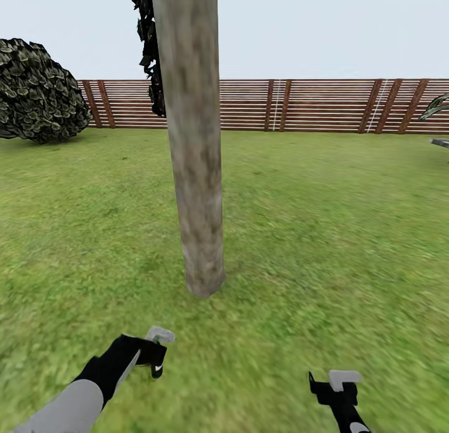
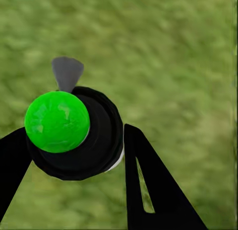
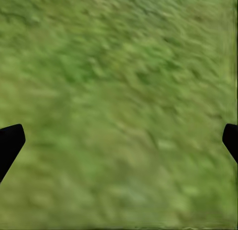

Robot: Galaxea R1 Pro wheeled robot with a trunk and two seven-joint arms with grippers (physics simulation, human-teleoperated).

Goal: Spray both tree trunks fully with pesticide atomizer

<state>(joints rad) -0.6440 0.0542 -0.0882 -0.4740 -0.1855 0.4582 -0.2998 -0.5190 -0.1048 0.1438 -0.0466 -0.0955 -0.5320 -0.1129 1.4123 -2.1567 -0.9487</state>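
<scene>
The left end effector (image 2: 74,155) pinched the pesticide atomizer (image 2: 74,133) near the tree trunk (image 1: 194,171); the right end effector (image 3: 119,140) was spread above the lawn (image 1: 337,233).

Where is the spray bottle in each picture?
Head view: the atomizer sits low on the left, in the left gripper, near the trunk.
Left wrist view: its green top shows between the black fingers.
Right wrist view: grass, no atomizer.
Shared landmark: the grass.

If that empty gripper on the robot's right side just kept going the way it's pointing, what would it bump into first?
Most likely the green grass lawn. The right gripper is open, its black fingers spread wide, and its wrist camera sees nothing between them and the grass. How far off the grass lies is unclear.
</scene>
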